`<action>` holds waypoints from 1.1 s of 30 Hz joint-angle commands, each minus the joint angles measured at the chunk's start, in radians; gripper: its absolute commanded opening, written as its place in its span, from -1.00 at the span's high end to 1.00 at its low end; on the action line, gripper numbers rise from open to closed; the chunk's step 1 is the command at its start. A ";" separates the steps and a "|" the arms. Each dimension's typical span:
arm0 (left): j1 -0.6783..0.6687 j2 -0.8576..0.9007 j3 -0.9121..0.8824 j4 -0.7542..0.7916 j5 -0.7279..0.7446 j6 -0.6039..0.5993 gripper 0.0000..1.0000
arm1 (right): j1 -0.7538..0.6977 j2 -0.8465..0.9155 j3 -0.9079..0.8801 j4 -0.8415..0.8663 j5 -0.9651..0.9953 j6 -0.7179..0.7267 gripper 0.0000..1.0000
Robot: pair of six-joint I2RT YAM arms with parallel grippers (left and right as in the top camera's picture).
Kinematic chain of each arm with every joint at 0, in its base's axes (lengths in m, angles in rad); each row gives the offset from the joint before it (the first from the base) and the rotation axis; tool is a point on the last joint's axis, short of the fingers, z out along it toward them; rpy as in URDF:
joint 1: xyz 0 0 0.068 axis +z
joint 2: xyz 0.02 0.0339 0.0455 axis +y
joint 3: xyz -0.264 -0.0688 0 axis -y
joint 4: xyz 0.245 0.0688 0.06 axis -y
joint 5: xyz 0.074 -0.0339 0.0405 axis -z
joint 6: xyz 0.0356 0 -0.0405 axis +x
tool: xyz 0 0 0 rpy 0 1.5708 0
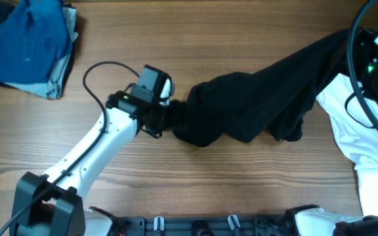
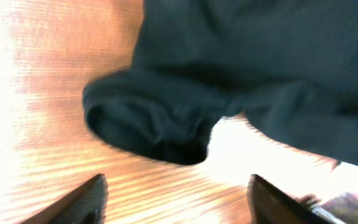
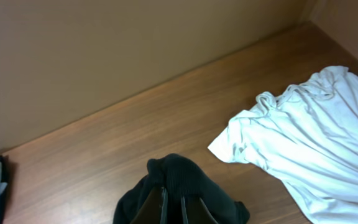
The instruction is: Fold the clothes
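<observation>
A black garment (image 1: 254,105) lies stretched across the table from the centre to the upper right. My right gripper (image 3: 173,206) is shut on a bunched end of it (image 3: 182,177) and holds that end up at the far right. My left gripper (image 1: 168,121) is at the garment's left end, low over the table. In the left wrist view its fingers (image 2: 179,202) are spread wide with nothing between them, and a dark rolled sleeve opening (image 2: 151,127) lies just ahead of them.
A white garment (image 1: 366,141) lies crumpled at the right edge and also shows in the right wrist view (image 3: 309,137). A pile of blue and grey clothes (image 1: 28,46) sits at the top left corner. Black cables hang by the right arm (image 1: 356,78).
</observation>
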 commanded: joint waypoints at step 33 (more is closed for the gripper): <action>-0.040 0.341 -0.017 0.228 -0.216 0.003 0.60 | -0.005 0.012 0.017 -0.032 -0.171 -0.063 0.91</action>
